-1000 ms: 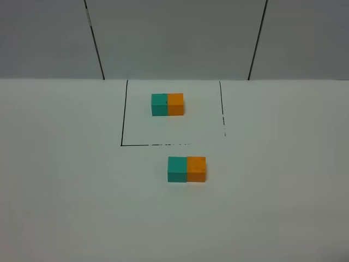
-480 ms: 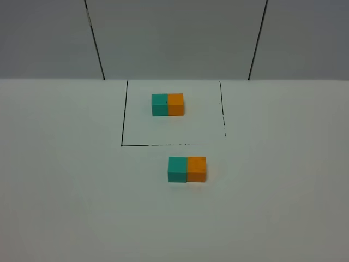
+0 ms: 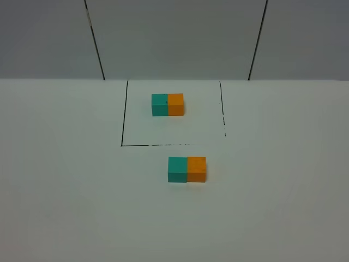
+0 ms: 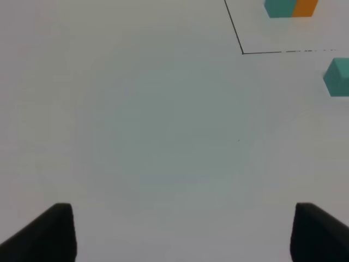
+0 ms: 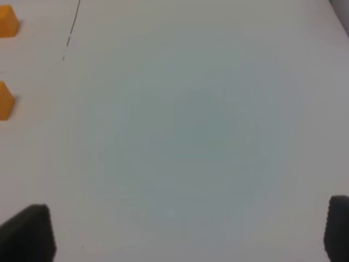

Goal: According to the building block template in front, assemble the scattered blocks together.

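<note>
The building block template (image 3: 168, 104) sat inside the black outlined square (image 3: 121, 125) at the far side of the white table (image 3: 65, 180), teal cube on the left and orange on the right. Nearer the camera, just outside the square's front line, the teal block (image 3: 177, 169) and the orange block (image 3: 197, 169) stood touching side by side, teal left and orange right, so the pair's long axis ran left to right, the same way as the template's. By that lie the assembly looked already done, and any coming move seemed likely to be only a pull-back or a small nudge. Neither arm appeared in the high view. From the left wrist camera the teal block (image 4: 338, 77) lay ahead and off toward the robot's right, well apart from the left gripper (image 4: 180, 232), whose dark fingertips stood wide apart over bare table, holding and touching nothing. From the right wrist camera only the edges of the orange block (image 5: 5, 101) and the template's orange cube showed, ahead and toward the robot's left, and the right gripper (image 5: 185, 232) was likewise spread wide and empty. Neither gripper was plainly nearer the pair; both hung back on their own sides.
</note>
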`<action>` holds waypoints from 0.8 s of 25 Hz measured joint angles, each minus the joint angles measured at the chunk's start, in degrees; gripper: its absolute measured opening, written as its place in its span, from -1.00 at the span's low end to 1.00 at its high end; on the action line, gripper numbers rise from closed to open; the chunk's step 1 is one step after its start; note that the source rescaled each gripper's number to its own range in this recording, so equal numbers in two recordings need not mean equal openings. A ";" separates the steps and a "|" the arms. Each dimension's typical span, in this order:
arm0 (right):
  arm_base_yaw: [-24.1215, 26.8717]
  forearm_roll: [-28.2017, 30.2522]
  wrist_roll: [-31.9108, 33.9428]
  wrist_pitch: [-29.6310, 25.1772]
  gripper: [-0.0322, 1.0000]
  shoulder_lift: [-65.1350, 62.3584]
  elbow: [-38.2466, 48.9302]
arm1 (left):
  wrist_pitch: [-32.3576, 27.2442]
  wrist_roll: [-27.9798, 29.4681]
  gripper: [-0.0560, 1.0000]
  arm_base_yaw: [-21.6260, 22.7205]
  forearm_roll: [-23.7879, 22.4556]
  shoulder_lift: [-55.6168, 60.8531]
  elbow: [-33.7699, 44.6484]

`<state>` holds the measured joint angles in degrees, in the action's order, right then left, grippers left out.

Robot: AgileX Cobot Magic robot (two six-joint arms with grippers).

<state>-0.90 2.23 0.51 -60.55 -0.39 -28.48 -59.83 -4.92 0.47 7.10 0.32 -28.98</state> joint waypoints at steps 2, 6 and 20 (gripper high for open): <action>0.00 0.00 0.12 0.00 0.96 0.00 0.00 | 0.00 0.00 0.38 0.00 0.00 0.00 0.00; 0.00 0.00 0.12 0.00 0.77 0.00 0.00 | 0.00 0.00 0.38 0.00 0.00 0.00 0.00; 0.00 0.05 0.19 0.00 0.56 0.00 0.00 | 0.00 0.00 0.38 0.00 0.00 0.00 0.00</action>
<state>-0.90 2.28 0.70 -60.55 -0.39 -28.48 -59.83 -4.92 0.47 7.10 0.32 -28.98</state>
